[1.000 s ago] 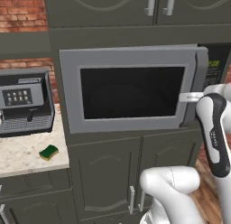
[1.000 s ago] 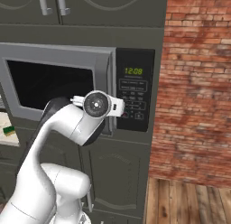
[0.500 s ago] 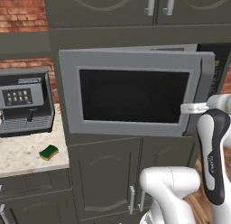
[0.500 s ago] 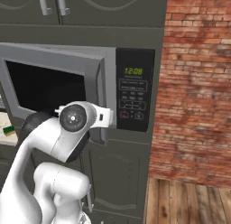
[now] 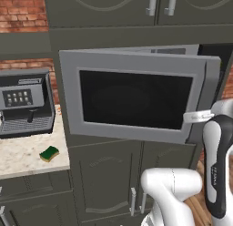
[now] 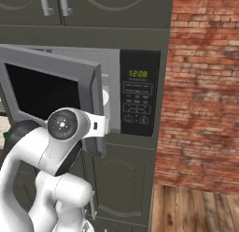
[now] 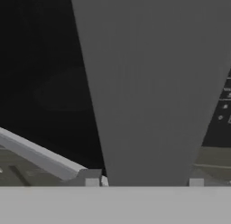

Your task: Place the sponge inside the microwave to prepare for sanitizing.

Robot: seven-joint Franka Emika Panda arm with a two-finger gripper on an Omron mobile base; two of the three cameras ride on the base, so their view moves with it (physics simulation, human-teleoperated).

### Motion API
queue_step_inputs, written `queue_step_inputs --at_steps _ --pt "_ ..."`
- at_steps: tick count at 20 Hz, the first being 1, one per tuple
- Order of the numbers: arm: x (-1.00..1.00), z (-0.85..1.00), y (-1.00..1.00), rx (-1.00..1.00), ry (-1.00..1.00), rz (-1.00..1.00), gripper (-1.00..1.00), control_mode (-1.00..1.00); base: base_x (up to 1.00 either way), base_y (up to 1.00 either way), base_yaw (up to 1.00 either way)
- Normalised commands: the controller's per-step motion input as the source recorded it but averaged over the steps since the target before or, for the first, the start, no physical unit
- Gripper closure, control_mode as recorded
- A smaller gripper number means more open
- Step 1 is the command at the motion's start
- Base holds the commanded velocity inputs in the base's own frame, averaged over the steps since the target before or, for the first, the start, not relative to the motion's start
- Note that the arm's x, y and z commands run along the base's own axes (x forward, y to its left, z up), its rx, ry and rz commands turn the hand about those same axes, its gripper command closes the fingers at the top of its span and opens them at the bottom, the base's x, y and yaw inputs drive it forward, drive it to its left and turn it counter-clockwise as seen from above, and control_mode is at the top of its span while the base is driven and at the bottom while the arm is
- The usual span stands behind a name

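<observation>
One sponge (image 5: 49, 153), green on top, lies on the pale counter (image 5: 18, 159) at far left, just in front of the coffee machine (image 5: 25, 104) and near the counter's right edge. Moving right: the microwave (image 6: 140, 93) sits built into the dark cabinets, its door (image 5: 132, 100) swung partway out on a left-side hinge, dark window facing the room, a narrow gap showing at the free right edge. Right again: the gripper (image 5: 196, 116) sits at that free edge, fingers either side of the door's rim; in the hand view the grey door edge (image 7: 149, 87) rises between the two tips, so the jaws look closed around the door edge, though whether they actually pinch it I cannot tell. Keypad with green digits (image 6: 138, 73) furthest right. Key relation: sponge lies well to the left of the gripper and lower, with the whole open door between them; its long axis looks to run roughly left-right along the counter. Judgement: door wants opening wider before any reach left for the sponge.
</observation>
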Motion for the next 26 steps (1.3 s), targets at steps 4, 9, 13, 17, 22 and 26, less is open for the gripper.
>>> queue_step_inputs --at_steps 4,9,13,17,22,26 --pt "-0.44 0.0 0.38 0.05 0.19 0.0 1.0 -1.0 0.0 0.0 0.0" --pt "-0.47 0.0 0.4 0.05 0.15 -0.01 1.0 -1.0 0.0 0.0 0.0" --pt "-0.45 0.0 0.43 0.06 0.11 -0.04 1.0 -1.0 0.0 0.0 0.0" --pt "-0.48 0.0 0.43 0.08 0.08 -0.04 1.0 -1.0 0.0 0.0 0.0" --pt "-0.49 0.0 0.46 0.1 0.04 -0.07 1.0 -1.0 0.0 0.0 0.0" --pt "-0.48 0.0 0.5 0.11 0.0 -0.1 1.0 -1.0 0.0 0.0 0.0"
